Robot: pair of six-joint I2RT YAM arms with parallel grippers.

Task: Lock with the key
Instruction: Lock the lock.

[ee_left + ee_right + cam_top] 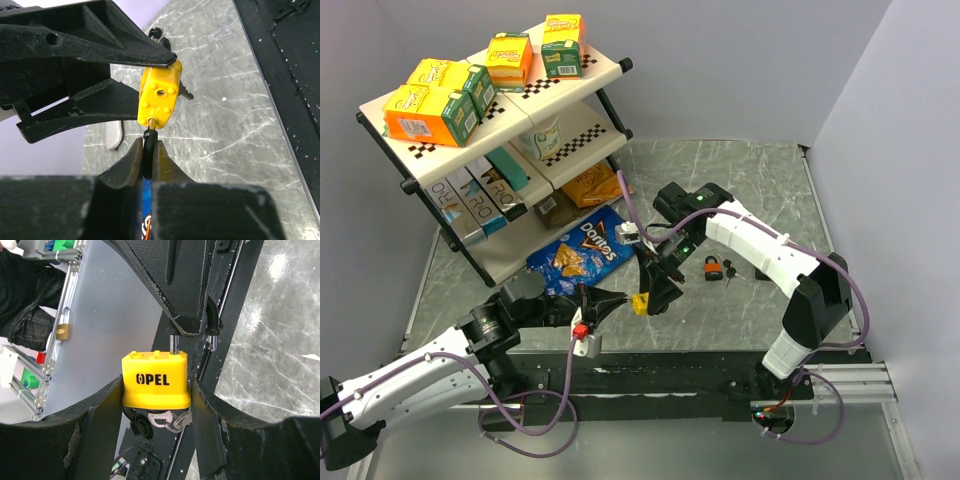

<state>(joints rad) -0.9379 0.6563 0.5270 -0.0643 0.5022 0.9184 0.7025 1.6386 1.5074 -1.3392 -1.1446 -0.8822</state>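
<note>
The right gripper (156, 390) is clamped on the yellow padlock (155, 381), with one finger pressing on each side of its body, and it holds the padlock well above the desk (760, 180). From the opposite side, the left gripper (148, 150) is closed tightly on the black-covered shackle (148, 136), which is pinched between its two fingertips. In the top view the two grippers meet at the padlock near the front middle of the desk.

The key (162, 421) is at the bottom of the yellow padlock, on the end away from the shackle. A black head, a silver ring and a silver blade are visible there. I cannot tell whether a blade sits inside the keyhole. In the left wrist view only a small silver part of it shows behind the padlock.

A loose key bunch (732, 273) with dark heads lies on the desk, just beside an orange padlock (713, 267) and to the right of the grippers. A blue chips bag (585, 252) lies in front of the shelf rack (610, 70).
</note>
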